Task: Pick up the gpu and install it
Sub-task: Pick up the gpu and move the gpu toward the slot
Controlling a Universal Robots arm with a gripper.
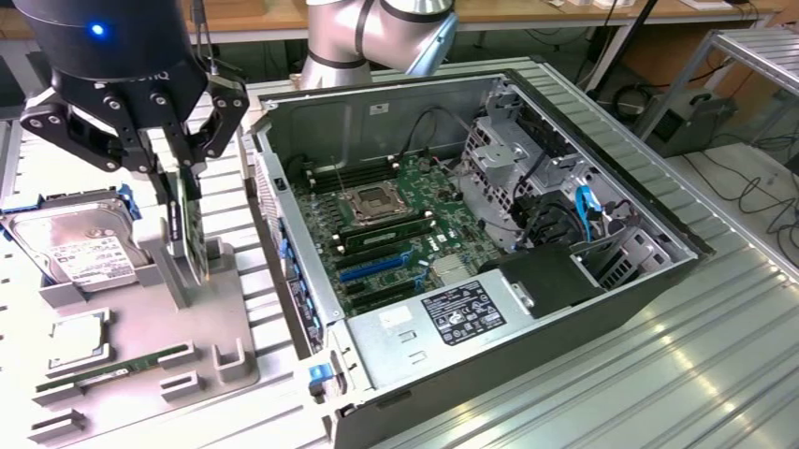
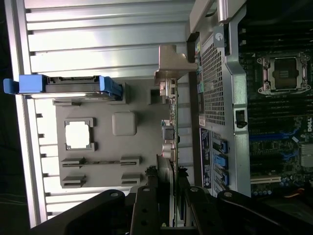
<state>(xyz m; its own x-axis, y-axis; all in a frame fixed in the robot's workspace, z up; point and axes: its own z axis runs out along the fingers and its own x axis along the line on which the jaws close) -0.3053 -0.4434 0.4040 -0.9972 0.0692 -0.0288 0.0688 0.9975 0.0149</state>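
Gripper (image 1: 185, 184): half closed, apparently pinching the gpu (image 1: 190, 253).
Gpu: on edge in tray (image 1: 232, 313), just beside computer case (image 1: 500, 374).
Long axis: upright, directly under gripper.

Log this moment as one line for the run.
gripper shut on gpu | gpu upright at grey tray | computer case open beside tray

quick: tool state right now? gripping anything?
Tool: closed on the gpu, which stands on edge at the grey tray.
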